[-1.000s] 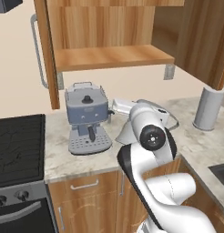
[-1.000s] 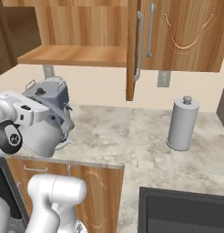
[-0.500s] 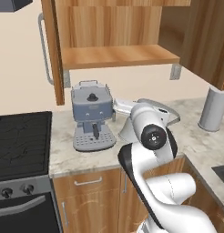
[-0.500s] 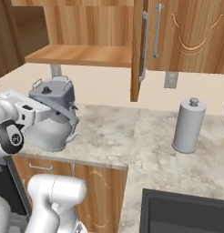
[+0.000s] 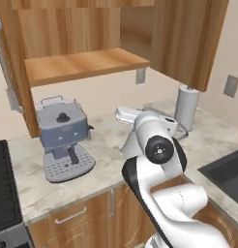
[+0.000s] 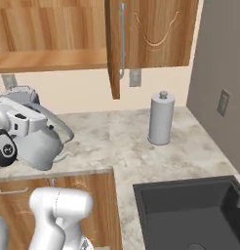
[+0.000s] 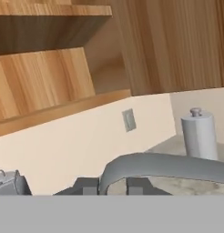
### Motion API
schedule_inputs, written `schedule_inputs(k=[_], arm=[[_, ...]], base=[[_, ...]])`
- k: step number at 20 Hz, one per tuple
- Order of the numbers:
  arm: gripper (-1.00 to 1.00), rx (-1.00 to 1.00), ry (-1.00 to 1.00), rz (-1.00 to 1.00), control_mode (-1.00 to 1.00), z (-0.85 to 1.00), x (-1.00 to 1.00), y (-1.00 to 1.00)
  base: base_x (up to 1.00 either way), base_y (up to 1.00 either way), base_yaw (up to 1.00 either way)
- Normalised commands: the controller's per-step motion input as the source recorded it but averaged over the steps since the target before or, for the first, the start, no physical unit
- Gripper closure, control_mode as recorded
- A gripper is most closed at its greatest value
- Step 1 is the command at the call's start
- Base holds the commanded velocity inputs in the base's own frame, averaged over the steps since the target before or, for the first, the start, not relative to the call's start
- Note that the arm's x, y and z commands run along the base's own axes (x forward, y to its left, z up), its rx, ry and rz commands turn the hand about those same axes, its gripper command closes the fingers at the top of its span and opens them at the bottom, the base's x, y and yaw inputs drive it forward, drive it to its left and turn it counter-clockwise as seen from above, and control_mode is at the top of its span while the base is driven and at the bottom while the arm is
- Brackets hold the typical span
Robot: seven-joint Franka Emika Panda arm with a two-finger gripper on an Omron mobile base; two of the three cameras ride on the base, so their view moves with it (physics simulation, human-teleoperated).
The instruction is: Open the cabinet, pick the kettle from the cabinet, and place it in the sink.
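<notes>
The silver-grey kettle hangs just above the counter at the left, with my gripper shut on its arched handle. In the hand view the handle runs between my two dark fingertips. The wood cabinet stands open above the counter, with its shelf bare. One door swings out edge-on and the other door is open too. The black sink lies at the lower right, well right of the kettle. In the left base view my arm covers most of the kettle.
A grey coffee machine stands on the counter to the left of the arm. A tall grey cylinder with a knob stands near the wall between kettle and sink. A side wall with a switch plate bounds the right. The stovetop edge is far left.
Both base views have swung to the right, so the whole scene slid left and more of the sink came into view. The kettle stays in my shut gripper.
</notes>
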Motion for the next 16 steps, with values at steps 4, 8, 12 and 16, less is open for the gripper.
schedule_inputs(k=[4, 8, 12, 16], arm=[[1.0, 0.0, 0.0, 0.0, 1.0, 0.0, 0.0, 0.0], [1.0, 0.0, 0.0, 0.0, 1.0, 0.0, 0.0, 0.0], [1.0, 0.0, 0.0, 0.0, 1.0, 0.0, 0.0, 0.0], [1.0, 0.0, 0.0, 0.0, 1.0, 0.0, 0.0, 0.0]], base=[[0.0, 0.0, -0.86], [0.0, 0.06, -0.79], [-0.05, 0.04, -0.8], [-0.29, 0.04, -0.59]])
